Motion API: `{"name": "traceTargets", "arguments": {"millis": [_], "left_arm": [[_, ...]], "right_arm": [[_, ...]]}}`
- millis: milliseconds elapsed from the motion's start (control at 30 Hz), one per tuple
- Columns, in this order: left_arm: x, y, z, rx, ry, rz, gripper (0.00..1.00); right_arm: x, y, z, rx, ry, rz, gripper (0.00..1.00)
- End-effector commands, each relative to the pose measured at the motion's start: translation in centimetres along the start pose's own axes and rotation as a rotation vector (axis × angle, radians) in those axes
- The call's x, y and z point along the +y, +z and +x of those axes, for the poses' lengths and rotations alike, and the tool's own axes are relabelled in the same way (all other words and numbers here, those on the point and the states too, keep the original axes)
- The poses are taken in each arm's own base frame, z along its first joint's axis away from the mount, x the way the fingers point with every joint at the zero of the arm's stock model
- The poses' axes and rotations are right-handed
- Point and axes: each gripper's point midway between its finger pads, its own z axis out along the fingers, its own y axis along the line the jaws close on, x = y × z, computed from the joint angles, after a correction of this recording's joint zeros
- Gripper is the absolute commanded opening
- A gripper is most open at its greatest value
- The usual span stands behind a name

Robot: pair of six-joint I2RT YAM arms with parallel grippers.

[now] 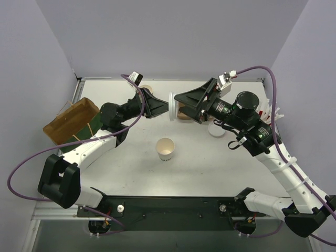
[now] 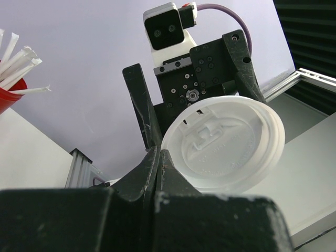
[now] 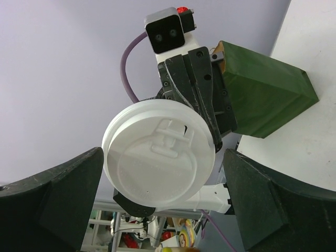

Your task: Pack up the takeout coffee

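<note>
The bag [image 1: 71,126] stands upright at the table's left edge, mouth open. From there the left arm reaches toward the middle, and the left claw [image 1: 167,108] is clenched on the rim of the lid [image 1: 171,110], holding it on edge in the air above the table. In the left wrist view the fingers [image 2: 152,157] meet tight at the lid's [image 2: 223,144] lower left rim. The cup [image 1: 166,149] stands upright and uncovered on the table, nearer the bases than both claws and touching neither.

Just right of the lid, the right claw [image 1: 178,106] faces the left one, spread wide. Its own view shows the lid [image 3: 157,155] between its two fingers [image 3: 58,194], with a gap on each side. The carrier [image 1: 185,114] lies behind this claw, mostly hidden. A red cup of straws [image 1: 272,112] stands at the far right.
</note>
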Motion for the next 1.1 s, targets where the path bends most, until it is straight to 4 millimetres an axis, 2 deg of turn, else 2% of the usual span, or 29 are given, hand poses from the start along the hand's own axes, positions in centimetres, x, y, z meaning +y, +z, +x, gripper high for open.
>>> {"name": "traceTargets", "arguments": {"millis": [0, 400, 633, 1067], "left_arm": [[-1.9, 0.3, -0.9, -0.009, 0.082, 0.058, 0.00], [-1.0, 0.3, -0.9, -0.006, 0.079, 0.035, 0.00], [-1.1, 0.4, -1.0, -0.008, 0.083, 0.037, 0.00], [-0.8, 0.3, -0.7, 0.015, 0.103, 0.000, 0.00]], "right_arm": [[1.6, 0.0, -0.2, -0.017, -0.008, -0.065, 0.91], [1.8, 0.4, 0.7, 0.015, 0.014, -0.084, 0.88], [1.4, 0.5, 0.7, 0.010, 0.013, -0.071, 0.84], [0.5, 0.9, 0.8, 0.019, -0.001, -0.027, 0.84]]}}
